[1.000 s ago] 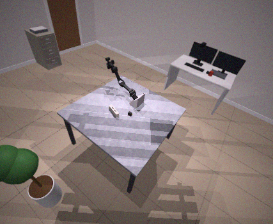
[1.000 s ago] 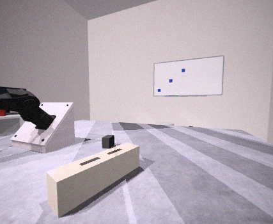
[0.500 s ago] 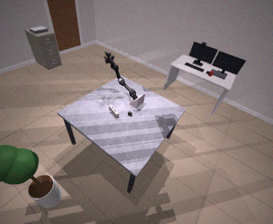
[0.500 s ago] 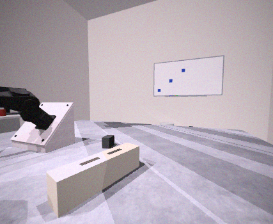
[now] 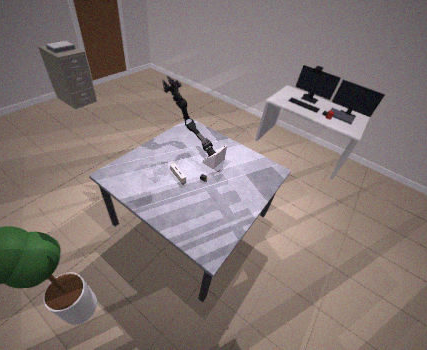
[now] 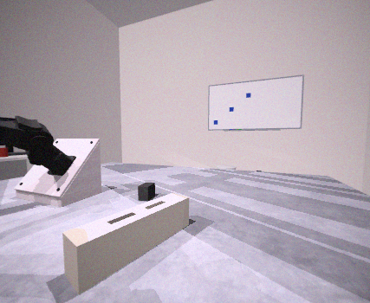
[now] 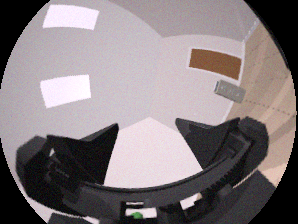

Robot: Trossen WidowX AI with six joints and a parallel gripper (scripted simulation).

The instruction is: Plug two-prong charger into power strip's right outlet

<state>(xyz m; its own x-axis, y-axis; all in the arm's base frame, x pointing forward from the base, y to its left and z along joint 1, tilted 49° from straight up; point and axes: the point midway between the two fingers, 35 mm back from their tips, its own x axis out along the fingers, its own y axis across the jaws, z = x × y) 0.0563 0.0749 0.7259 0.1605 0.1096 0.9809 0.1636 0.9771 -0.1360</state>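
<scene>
— Claw status?

— My claw (image 7: 148, 137) is spread wide, nothing between the fingers. In the wrist view both dark fingers frame only pale wall, with a brown door (image 7: 214, 63) and a grey cabinet (image 7: 230, 88) small at about 2 o'clock. My arm (image 5: 190, 122) is lifted off its white wedge-shaped mount (image 6: 65, 170), reaching away over the far edge of the tabletop (image 5: 190, 215).

— Where is the charger?

— The charger (image 6: 146, 190) is a small black block standing on the tabletop, just beyond the far end of the power strip (image 6: 127, 234) in the exterior view, apart from it. From the top view the charger (image 5: 204, 176) sits at roughly 3 o'clock of the power strip (image 5: 178, 173), and at about 7 o'clock of the mount (image 5: 215, 157). I cannot make out its prongs.

— And the strip?

— Cream, box-shaped, lying flat, two dark slots on its upper face: one nearer the exterior camera (image 6: 121, 217), one farther (image 6: 154, 204). Neither has anything in it. My claw is well apart from both the charger and the strip.
</scene>
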